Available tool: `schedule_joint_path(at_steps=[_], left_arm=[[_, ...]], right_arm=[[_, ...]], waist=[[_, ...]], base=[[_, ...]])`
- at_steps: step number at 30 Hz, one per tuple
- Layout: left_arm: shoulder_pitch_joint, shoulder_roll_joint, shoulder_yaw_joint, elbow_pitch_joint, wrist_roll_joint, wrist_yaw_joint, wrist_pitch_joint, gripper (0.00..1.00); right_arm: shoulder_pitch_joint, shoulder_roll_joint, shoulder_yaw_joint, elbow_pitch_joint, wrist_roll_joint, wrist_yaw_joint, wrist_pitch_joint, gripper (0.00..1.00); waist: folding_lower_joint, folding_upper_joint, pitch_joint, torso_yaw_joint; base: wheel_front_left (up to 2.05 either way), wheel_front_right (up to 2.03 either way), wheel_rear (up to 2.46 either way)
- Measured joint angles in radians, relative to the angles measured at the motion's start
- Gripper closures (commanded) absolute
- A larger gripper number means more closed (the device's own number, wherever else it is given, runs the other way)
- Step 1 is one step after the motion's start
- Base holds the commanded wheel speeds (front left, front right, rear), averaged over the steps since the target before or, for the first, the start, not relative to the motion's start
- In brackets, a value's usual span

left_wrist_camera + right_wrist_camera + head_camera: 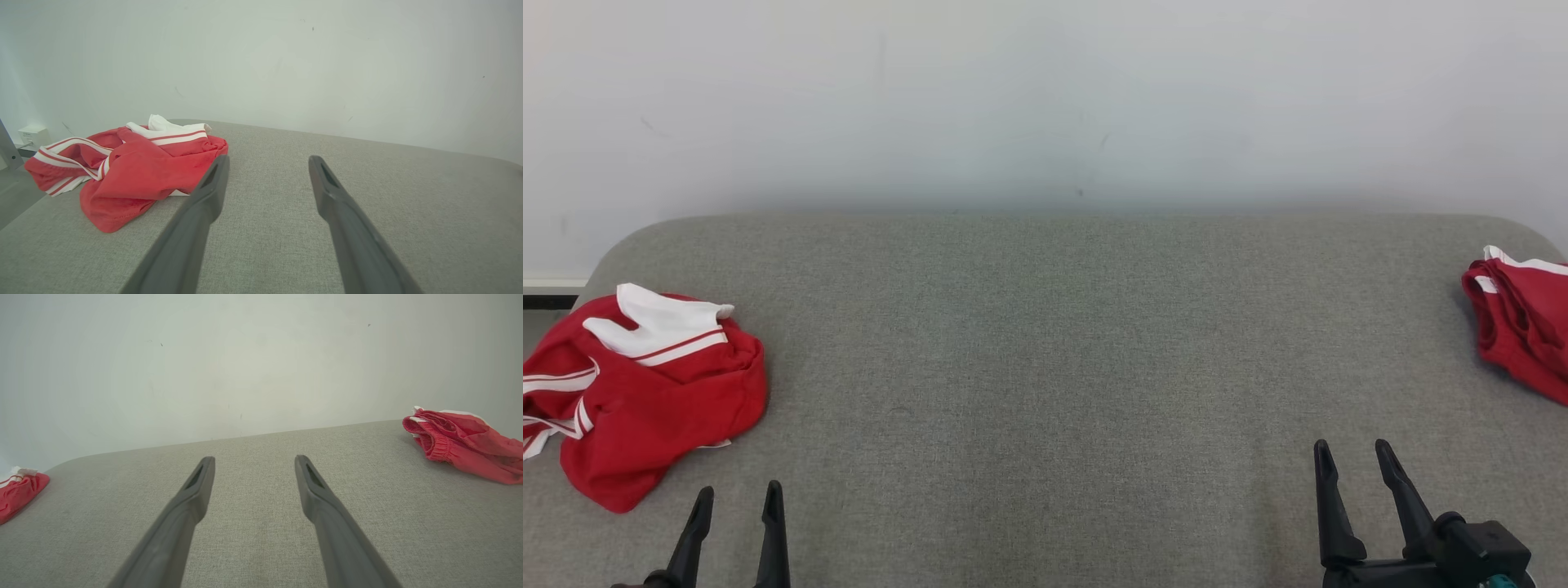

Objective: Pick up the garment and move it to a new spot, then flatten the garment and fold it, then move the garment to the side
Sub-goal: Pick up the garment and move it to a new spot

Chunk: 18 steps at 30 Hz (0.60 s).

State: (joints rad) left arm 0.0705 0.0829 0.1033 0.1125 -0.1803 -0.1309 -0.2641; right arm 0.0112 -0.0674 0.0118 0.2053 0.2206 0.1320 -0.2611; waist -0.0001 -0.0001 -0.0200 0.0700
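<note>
Lying crumpled at the nine o'clock edge of the bench (1045, 343), the red garment (645, 392) sits near eleven o'clock from the left gripper (739, 488) — the nearer one, fingers parted, holding nothing. The right gripper (1352, 445) — likewise spread and empty — waits well apart, nearer another red cloth (1523, 327) at three o'clock.

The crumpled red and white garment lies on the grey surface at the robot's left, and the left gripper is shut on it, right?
No. The left gripper is open and empty: the left wrist view shows its fingers spread over bare grey surface. The garment does lie crumpled at the robot's left.
</note>
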Motion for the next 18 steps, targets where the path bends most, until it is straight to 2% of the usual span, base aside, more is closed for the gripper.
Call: schedule_joint_path(at_steps=[10,18], left_arm=[[-0.007,0.003,0.016,0.003,0.001,0.0,0.0,0.0],[-0.021,0.033,0.026,0.009,0.004,0.0,0.0,0.0]], right_arm=[[0.011,0.006,0.003,0.006,-0.002,0.0,0.005,0.0],[0.018,0.012,0.014,0.019,0.005,0.0,0.005,0.0]], waist=[[0.0,0.0001,-0.006,0.014],[0.0001,0.0,-0.01,0.095]], base=[[0.0,0.0,0.0],[0.0,0.0,0.0]])
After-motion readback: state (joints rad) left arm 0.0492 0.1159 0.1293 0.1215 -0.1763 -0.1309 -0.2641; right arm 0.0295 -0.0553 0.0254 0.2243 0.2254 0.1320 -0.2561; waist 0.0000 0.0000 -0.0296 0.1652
